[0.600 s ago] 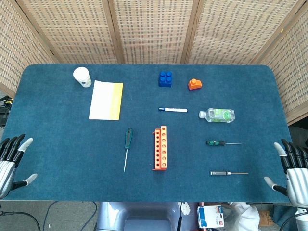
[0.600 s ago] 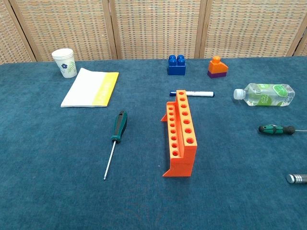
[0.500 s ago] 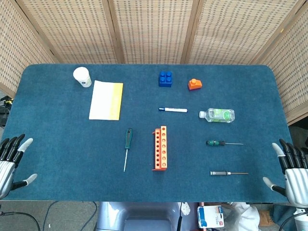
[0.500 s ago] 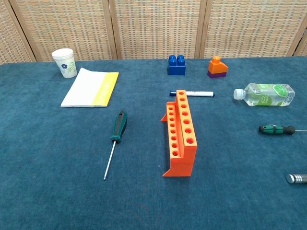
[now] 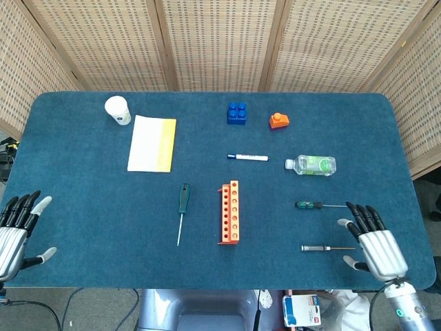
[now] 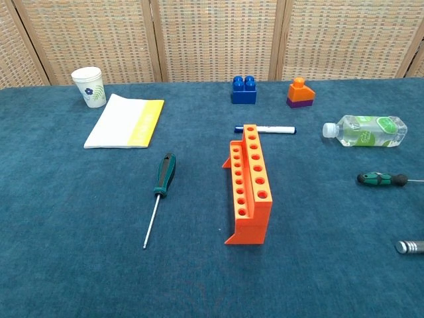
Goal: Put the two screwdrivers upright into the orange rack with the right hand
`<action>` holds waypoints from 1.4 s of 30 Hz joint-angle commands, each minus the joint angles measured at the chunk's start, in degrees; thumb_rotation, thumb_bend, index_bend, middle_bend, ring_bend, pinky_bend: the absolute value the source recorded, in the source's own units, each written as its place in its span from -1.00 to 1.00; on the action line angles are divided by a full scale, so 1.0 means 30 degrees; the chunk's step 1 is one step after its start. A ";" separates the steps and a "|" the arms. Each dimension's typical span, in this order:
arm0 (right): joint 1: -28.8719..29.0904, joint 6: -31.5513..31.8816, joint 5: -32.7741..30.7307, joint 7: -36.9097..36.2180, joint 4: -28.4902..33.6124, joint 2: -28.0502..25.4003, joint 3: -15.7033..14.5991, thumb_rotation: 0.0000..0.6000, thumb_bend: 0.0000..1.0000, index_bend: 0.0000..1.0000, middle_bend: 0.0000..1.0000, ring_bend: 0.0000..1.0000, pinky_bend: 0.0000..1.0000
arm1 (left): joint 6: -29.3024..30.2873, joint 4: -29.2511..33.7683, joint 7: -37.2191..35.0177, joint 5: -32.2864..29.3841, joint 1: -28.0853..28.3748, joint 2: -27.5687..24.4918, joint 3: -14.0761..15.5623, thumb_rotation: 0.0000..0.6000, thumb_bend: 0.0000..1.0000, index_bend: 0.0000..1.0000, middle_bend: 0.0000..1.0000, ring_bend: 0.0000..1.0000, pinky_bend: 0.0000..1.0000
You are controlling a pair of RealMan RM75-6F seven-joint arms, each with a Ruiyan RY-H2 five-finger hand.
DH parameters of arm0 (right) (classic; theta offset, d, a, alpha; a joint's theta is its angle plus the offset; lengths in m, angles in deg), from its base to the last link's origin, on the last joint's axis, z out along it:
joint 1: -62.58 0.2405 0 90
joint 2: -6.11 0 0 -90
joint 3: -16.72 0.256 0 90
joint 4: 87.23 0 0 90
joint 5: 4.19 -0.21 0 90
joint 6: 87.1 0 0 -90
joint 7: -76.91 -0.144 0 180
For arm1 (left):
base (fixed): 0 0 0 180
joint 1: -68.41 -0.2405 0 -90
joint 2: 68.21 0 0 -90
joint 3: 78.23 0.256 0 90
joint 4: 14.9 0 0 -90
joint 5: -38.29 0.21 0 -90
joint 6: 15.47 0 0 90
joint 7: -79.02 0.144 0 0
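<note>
The orange rack [image 5: 230, 212] [image 6: 250, 185] stands mid-table with its holes empty. A green-handled screwdriver [image 5: 182, 210] [image 6: 160, 192] lies flat to its left. Right of the rack lie a small green-and-black screwdriver [image 5: 317, 205] [image 6: 382, 179] and, nearer the front edge, a silver-handled screwdriver [image 5: 324, 247] [image 6: 409, 247]. My right hand [image 5: 372, 241] hovers over the front right of the table with its fingers spread, holding nothing, just right of the silver screwdriver's tip. My left hand [image 5: 17, 231] is over the table's front left corner, fingers apart and empty. Neither hand shows in the chest view.
Along the back are a paper cup [image 5: 118, 109], a white-and-yellow notepad [image 5: 152, 143], a blue block [image 5: 237, 113] and an orange block [image 5: 278, 121]. A marker [image 5: 247, 157] lies behind the rack, and a plastic bottle [image 5: 311, 165] lies on its side behind the right screwdrivers.
My right hand has moved left from beyond the table's right edge to over the table, close to the silver screwdriver's tip. The left hand has barely shifted. No object has moved.
</note>
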 commanded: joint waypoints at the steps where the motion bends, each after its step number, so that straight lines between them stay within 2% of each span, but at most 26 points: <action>1: 0.1244 -0.2106 -0.0509 0.1052 -0.0369 0.0716 -0.0007 1.00 -0.93 -0.32 -1.00 -1.00 -1.00 | -0.0025 0.0032 0.0017 -0.0095 0.0016 -0.0020 -0.0045 1.00 -1.00 -1.00 -1.00 -1.00 -1.00; 7: 0.2171 -0.4311 -0.1749 0.1966 -0.0203 0.1537 -0.0118 1.00 -0.78 -0.24 -1.00 -1.00 -1.00 | -0.0143 0.0026 -0.0204 -0.0398 0.0048 -0.0104 -0.0139 1.00 -1.00 -1.00 -1.00 -1.00 -1.00; 15: 0.2891 -0.5716 -0.3579 0.3146 -0.0851 0.3077 0.0162 1.00 -0.61 -0.16 -1.00 -1.00 -1.00 | -0.0022 0.0019 -0.0334 -0.0256 0.0002 -0.0162 -0.0086 1.00 -1.00 -1.00 -1.00 -1.00 -1.00; 25: 0.3209 -0.6327 -0.4706 0.4066 -0.1593 0.3755 -0.0065 1.00 -0.55 -0.09 -1.00 -1.00 -1.00 | -0.0042 -0.0024 -0.0644 -0.0326 0.0018 -0.0279 -0.0118 1.00 -1.00 -1.00 -1.00 -1.00 -1.00; 42: 0.3496 -0.6420 -0.5117 0.4225 -0.2594 0.4544 -0.0501 1.00 -0.48 -0.06 -1.00 -1.00 -1.00 | -0.0166 0.0034 -0.0707 -0.0460 0.0061 -0.0330 -0.0145 1.00 -1.00 -1.00 -1.00 -1.00 -1.00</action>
